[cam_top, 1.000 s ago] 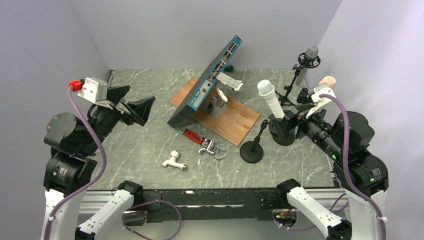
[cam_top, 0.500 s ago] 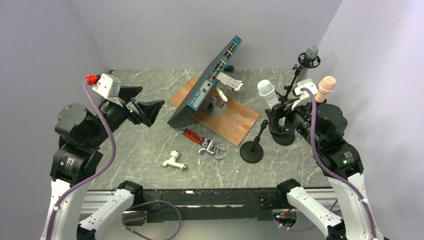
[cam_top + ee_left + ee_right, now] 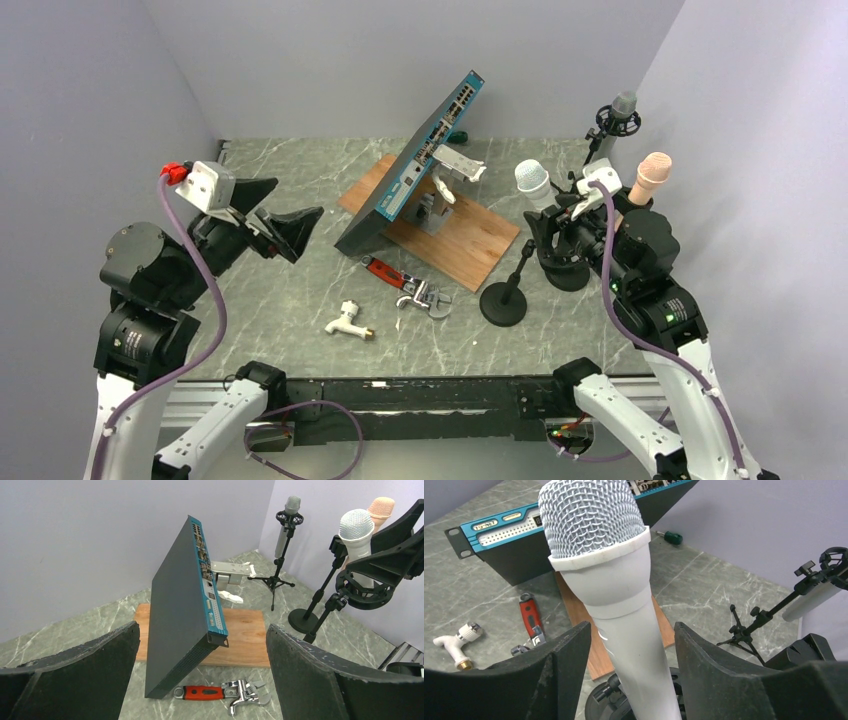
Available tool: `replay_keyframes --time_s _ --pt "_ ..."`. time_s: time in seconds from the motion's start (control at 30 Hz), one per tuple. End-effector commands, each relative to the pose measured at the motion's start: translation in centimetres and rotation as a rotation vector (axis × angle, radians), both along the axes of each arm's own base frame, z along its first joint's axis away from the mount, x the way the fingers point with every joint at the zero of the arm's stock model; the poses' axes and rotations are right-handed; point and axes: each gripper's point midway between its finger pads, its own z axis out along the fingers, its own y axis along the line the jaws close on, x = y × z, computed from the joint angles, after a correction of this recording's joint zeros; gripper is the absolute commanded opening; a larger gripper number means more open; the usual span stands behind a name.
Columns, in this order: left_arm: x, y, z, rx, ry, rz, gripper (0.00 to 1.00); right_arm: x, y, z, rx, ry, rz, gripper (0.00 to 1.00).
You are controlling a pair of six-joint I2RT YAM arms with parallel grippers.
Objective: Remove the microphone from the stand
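Observation:
A white microphone (image 3: 532, 182) with a mesh head stands tilted in a black ring mount on a stand with a round base (image 3: 503, 303). My right gripper (image 3: 556, 232) is open, with one finger on each side of the microphone body (image 3: 624, 605). In the right wrist view (image 3: 631, 650) a gap shows on both sides. My left gripper (image 3: 285, 222) is open and empty, well to the left, above the table. Its wrist view (image 3: 202, 672) shows the microphone (image 3: 356, 527) at far right.
A blue-faced network switch (image 3: 415, 165) leans over a wooden board (image 3: 470, 240). A red-handled wrench (image 3: 405, 285) and a white tap (image 3: 347, 322) lie in front. A grey microphone on a tripod (image 3: 612, 125) and a pink microphone (image 3: 650, 175) stand at the right wall.
My right gripper has moved left and forward, and its fingers now stand on either side of the microphone body. My left arm swung right, then settled back a little.

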Motion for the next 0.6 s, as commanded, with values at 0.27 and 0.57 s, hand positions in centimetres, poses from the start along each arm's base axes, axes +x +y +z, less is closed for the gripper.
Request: replay_keyframes --time_s 0.27,0.57 --pt "-0.3 0.6 0.4 0.003 -0.038 0.022 0.99 0.4 1.0 1.2 0.017 -0.059 0.050 0.45" --pt "-0.6 1.1 0.3 0.016 -0.047 0.047 0.99 0.5 0.6 3.7 0.018 -0.101 0.029 0.22"
